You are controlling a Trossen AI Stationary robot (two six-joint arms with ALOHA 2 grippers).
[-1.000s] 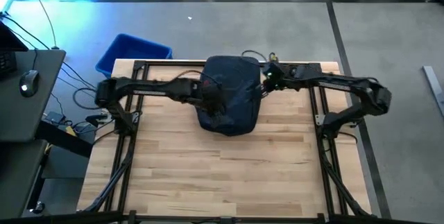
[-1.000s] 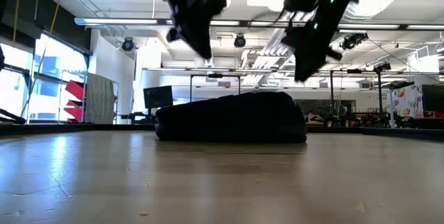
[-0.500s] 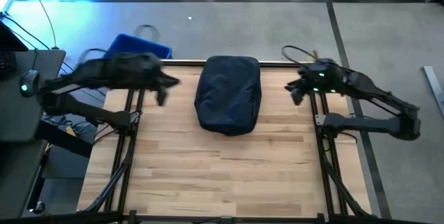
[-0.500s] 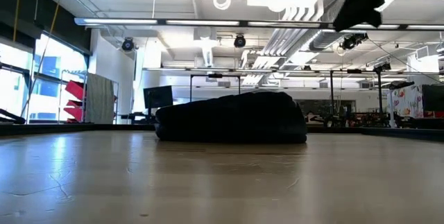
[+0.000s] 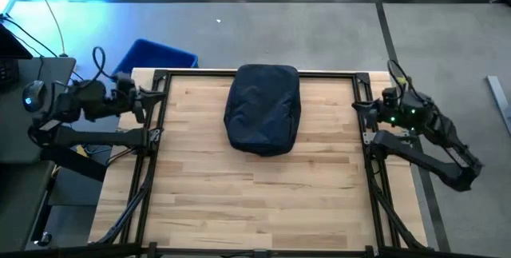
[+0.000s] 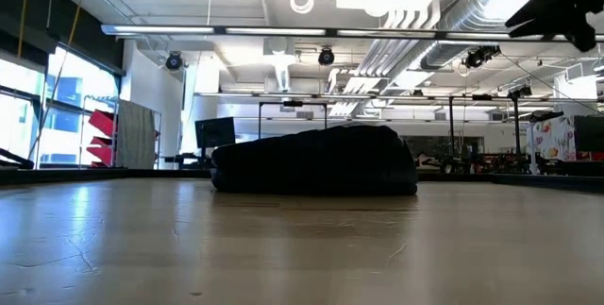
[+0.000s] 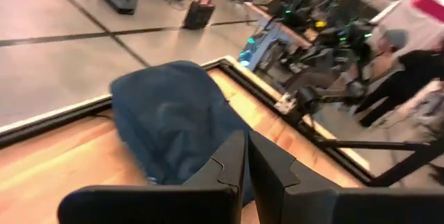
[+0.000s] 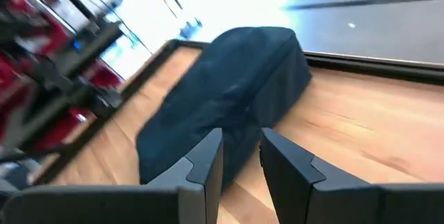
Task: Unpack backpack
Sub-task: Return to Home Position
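Observation:
The dark navy backpack lies flat on the wooden table, toward the far edge at its middle, with its rounded end toward the far side. The low view shows the backpack as a low dark mound. My left gripper hovers at the table's left edge, shut, pointing at the backpack from well away. My right gripper hovers at the right edge, its fingers a little apart, facing the backpack. Neither touches it.
A bright blue bin stands on the floor beyond the table's far left corner. A black metal frame runs along the far edge and both sides. A desk is at the left. A person stands past the right side.
Both arms have drawn back from over the backpack: the left one swung to the table's left edge, the right one to the right edge. The backpack has stayed where it was, flat on the table.

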